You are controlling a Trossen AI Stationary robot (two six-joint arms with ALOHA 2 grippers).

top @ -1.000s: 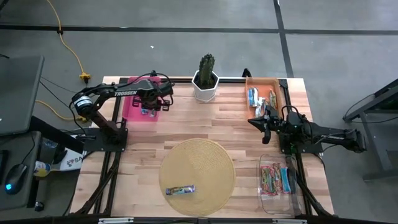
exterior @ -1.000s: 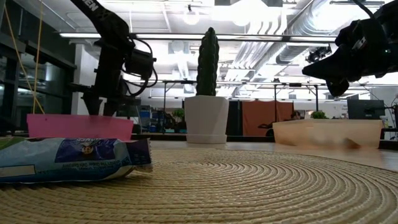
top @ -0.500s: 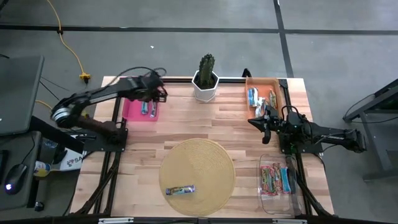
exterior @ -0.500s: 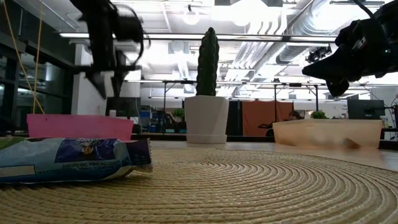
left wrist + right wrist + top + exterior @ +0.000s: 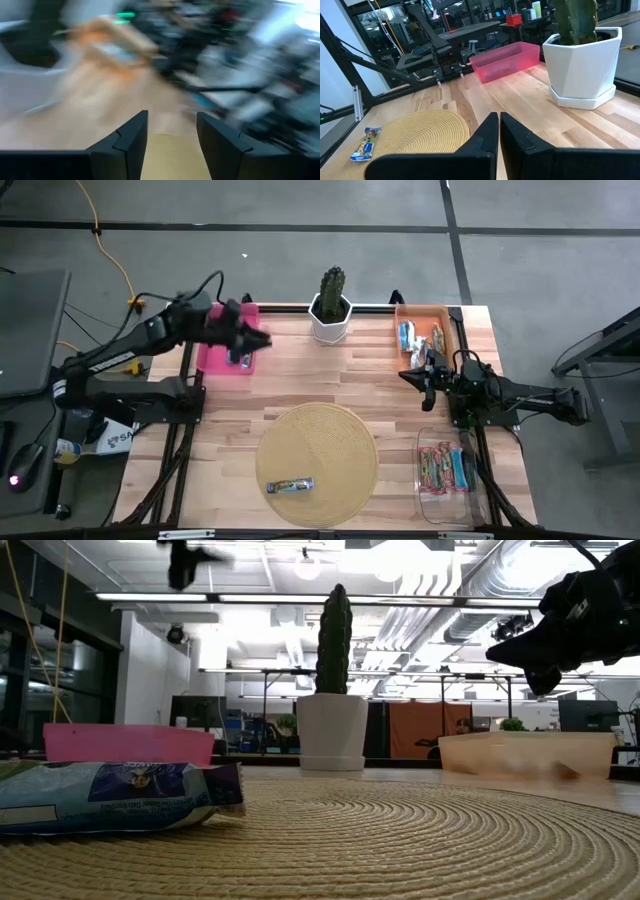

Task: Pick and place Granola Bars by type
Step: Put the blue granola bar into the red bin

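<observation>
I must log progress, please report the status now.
Left tool open, empty, above pink bin. Right tool shut, waiting by orange bin. One blue-wrapped granola bar remains on round woven mat. Nothing blocks.

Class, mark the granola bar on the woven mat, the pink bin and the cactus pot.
granola bar [image 5: 290,485]: high view, wrapper's middle.
pink bin [image 5: 506,60]: right wrist view, near side wall.
cactus pot [image 5: 329,326]: high view, white front wall.

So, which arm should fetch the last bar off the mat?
Probably left: its tool is open and empty above the pink bin, on the bar's side of the mat. The right tool, shut, waits by the orange bin.
</observation>
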